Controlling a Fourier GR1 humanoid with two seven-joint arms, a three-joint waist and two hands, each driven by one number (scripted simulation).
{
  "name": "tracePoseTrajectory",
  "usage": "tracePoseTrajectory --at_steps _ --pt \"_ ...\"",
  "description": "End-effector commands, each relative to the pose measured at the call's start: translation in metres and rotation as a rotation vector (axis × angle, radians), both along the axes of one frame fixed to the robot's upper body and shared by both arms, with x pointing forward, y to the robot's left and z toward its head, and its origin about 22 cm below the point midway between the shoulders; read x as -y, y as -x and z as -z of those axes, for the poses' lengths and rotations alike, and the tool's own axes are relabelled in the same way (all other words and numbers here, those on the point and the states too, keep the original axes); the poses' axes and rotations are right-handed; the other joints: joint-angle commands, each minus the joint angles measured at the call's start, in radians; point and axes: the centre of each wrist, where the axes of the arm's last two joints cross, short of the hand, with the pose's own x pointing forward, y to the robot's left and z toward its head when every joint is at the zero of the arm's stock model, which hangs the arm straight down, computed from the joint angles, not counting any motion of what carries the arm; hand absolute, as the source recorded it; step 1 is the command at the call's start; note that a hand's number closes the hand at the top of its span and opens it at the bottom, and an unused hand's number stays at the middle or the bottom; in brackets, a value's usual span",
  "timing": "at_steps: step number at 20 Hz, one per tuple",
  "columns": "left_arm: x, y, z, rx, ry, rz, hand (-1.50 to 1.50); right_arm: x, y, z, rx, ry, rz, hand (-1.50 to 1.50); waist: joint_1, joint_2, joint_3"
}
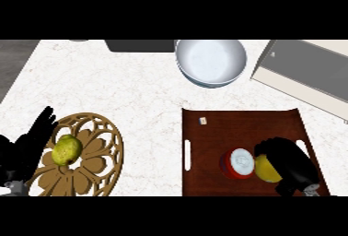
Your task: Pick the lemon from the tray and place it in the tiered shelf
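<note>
The right hand (289, 163) has its black fingers (270, 146) curled over the top and far side of the lemon (266, 169), so that only the fruit's near-left face shows yellow beneath them. The lemon sits low on the brown tray (224, 124), and whether it has left the tray's floor cannot be told from this steep angle. Just left of the fingers, touching or almost touching the lemon, stands a small red cup with a white top (238, 163).

To do the pick well, I would judge the lift should go straight up first, since any sideways drag would knock that cup. Only once the fruit is above the tray's rim should the hand swing away toward the shelf (306, 73), the grey and cream unit lying beyond the fingers and to their right, well apart. A white bowl (211, 60) sits beyond and left of the fingers, off the likely path.

Far to the left, the left hand (31, 143) rests with fingers straight and spread at the edge of a wooden openwork trivet (95, 161), where a greenish fruit (67, 150) lies.
</note>
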Motion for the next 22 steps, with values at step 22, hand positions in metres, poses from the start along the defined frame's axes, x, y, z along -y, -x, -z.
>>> tracePoseTrajectory --at_steps 22 --pt "-0.005 -0.016 -0.008 0.004 -0.002 -0.003 0.00 -0.019 -0.066 -0.080 0.197 -0.239 0.529 1.50 0.005 0.009 0.009"
